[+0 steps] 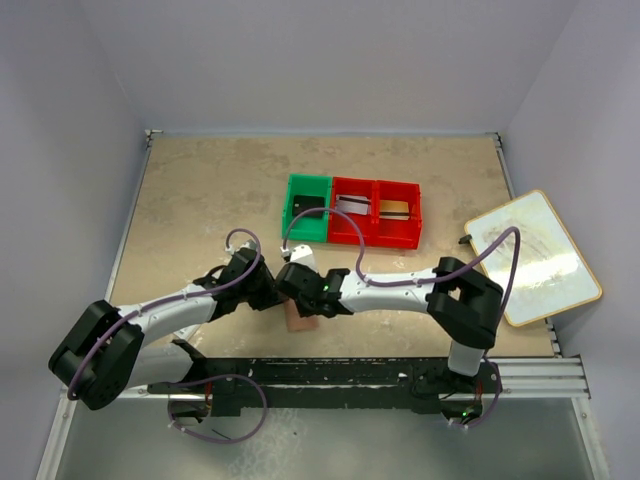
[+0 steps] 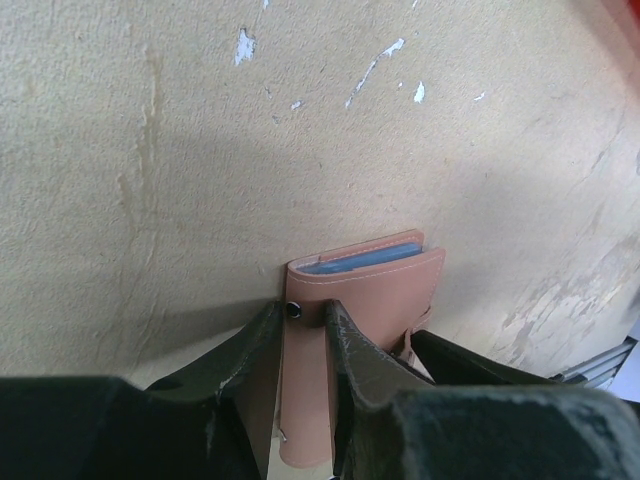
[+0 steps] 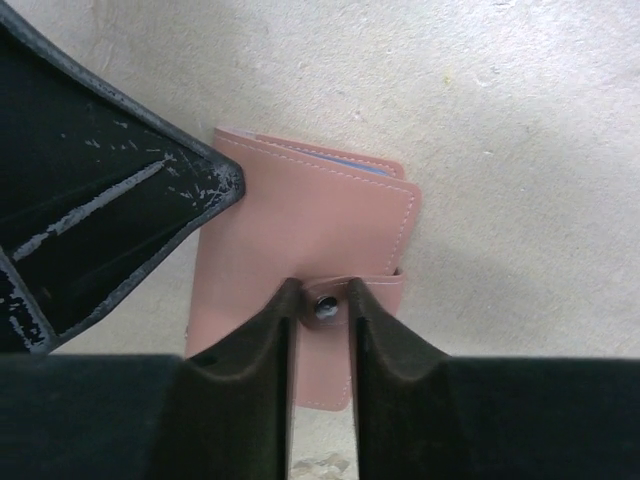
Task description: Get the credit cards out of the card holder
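Observation:
The reddish-brown card holder [image 1: 299,321] lies on the table between the two arms. It is folded, and light blue lining shows at its far edge in the left wrist view [image 2: 375,275]. My left gripper [image 2: 305,318] is closed around a narrow strip of it beside a metal snap [image 2: 292,309]. My right gripper [image 3: 322,300] is closed on the strap tab with its snap [image 3: 325,306], and the holder's cover [image 3: 300,220] lies beyond. Both grippers meet over the holder in the top view, left [image 1: 270,293] and right [image 1: 293,286]. No cards show outside the holder.
A green bin [image 1: 307,207] and two joined red bins [image 1: 376,212] stand behind the grippers, with dark and light items inside. A white board with a wooden rim [image 1: 535,255] lies at the right table edge. The left finger [image 3: 100,230] crowds the right wrist view.

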Tool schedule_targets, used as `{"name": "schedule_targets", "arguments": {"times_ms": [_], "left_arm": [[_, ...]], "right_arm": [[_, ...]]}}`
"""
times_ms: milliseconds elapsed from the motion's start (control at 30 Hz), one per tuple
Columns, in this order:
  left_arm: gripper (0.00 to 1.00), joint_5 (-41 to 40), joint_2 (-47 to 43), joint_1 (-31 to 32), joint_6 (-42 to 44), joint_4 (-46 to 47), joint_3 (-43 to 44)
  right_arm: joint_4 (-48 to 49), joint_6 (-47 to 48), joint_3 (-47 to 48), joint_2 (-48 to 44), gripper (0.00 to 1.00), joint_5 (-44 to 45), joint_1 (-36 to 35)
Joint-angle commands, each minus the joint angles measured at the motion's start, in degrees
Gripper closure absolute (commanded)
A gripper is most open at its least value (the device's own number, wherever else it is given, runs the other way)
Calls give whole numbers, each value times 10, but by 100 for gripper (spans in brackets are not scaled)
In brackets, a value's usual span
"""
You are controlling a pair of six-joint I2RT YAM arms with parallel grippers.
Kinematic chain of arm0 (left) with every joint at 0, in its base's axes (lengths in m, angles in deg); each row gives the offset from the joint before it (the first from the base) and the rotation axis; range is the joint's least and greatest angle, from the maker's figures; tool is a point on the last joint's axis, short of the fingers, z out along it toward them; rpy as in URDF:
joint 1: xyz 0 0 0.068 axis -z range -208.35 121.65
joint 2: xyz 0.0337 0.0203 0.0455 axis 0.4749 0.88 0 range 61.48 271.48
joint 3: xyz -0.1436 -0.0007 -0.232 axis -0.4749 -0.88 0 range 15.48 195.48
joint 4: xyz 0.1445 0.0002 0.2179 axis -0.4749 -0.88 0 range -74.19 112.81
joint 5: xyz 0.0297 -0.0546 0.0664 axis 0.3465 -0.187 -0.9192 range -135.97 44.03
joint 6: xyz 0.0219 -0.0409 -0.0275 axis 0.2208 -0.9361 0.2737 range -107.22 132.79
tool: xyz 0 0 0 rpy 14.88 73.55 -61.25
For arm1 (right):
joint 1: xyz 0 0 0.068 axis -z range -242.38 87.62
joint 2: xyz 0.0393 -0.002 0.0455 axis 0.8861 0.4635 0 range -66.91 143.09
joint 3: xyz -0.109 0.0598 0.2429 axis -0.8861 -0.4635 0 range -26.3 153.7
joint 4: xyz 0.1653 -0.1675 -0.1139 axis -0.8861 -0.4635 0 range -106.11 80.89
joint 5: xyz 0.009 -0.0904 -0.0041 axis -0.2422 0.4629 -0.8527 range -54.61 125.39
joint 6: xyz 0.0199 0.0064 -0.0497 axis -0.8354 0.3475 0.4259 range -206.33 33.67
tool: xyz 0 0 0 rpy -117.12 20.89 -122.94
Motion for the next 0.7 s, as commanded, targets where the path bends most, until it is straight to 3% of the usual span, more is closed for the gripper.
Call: {"name": "schedule_targets", "arguments": {"times_ms": [0, 167, 400, 667], "left_arm": [[79, -2, 3, -2, 10, 3, -2], [81, -16, 0, -2, 18, -15, -1], [81, -27, -6, -2, 22, -28, -1], [81, -24, 3, -2, 25, -28, 7]], "right_arm": [[-28, -24, -30, 2, 81, -19, -4], [45, -2, -71, -50, 90, -83, 28], [72, -21, -124, -115, 78, -107, 80], [66, -27, -149, -124, 68, -104, 103]]}}
